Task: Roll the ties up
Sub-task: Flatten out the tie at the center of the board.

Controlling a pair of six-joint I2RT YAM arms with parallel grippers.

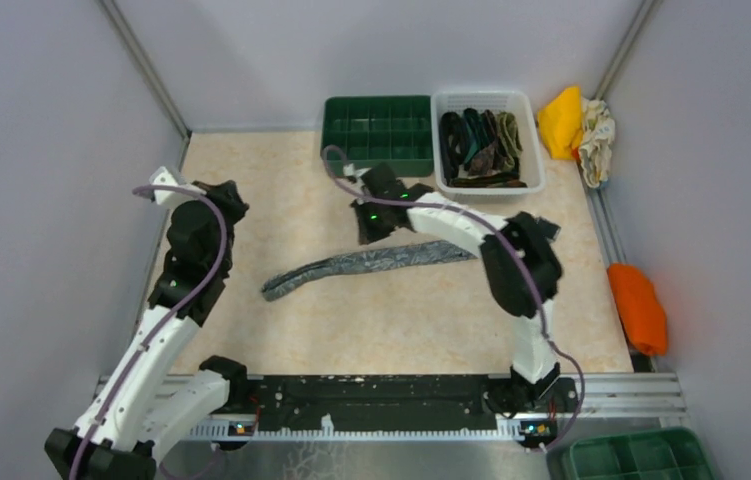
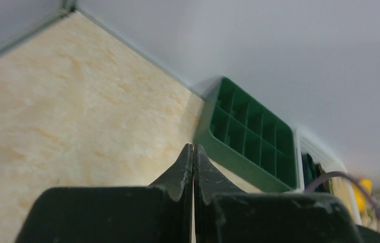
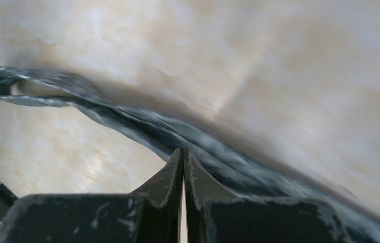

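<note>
- At the centre of the top view, the grey tie is seen flat; its looped end is shown only at the right wrist view's upper left.
- The left gripper is seen closed and empty. The right gripper is closed at the tie, and a hold cannot be told.

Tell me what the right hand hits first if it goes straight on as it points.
The grey tie: the shut right hand points at the strip just past its tips, though how near is unclear.

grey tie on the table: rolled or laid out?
Laid out, not rolled: the grey tie lies as one long strip across the table, no coil formed.
</note>
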